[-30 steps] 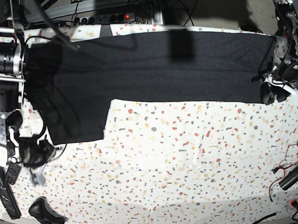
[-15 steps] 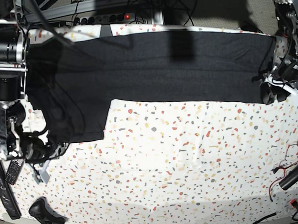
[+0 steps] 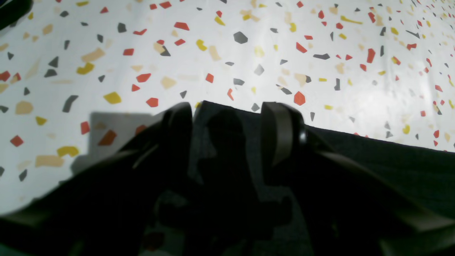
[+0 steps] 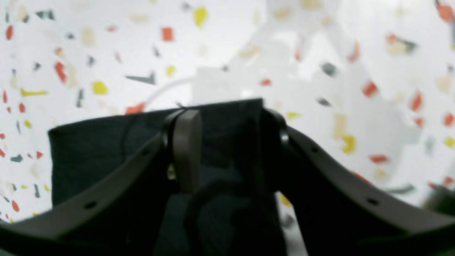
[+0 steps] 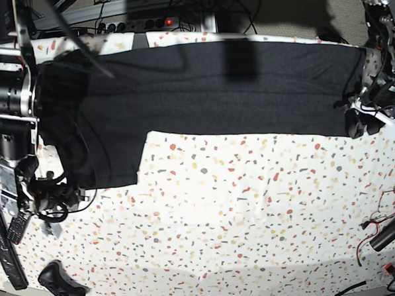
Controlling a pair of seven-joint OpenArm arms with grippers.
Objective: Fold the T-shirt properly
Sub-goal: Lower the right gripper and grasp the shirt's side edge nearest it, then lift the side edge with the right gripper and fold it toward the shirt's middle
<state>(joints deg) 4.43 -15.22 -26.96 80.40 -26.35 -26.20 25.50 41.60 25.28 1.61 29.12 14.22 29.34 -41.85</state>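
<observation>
T-shirt (image 5: 207,88) spread flat across far half of table (image 5: 255,238), running side to side in base view. Sleeve hanging toward near edge at base-view left end. Right gripper (image 5: 54,195) just beside that sleeve's near corner, over it in wrist view. Left gripper (image 5: 363,123) at T-shirt's near corner on base-view right end. Power strip (image 5: 144,23) behind table's far edge. Remote (image 5: 17,227) on table's left edge, near right gripper; controller (image 5: 59,282) at near-left corner.
</observation>
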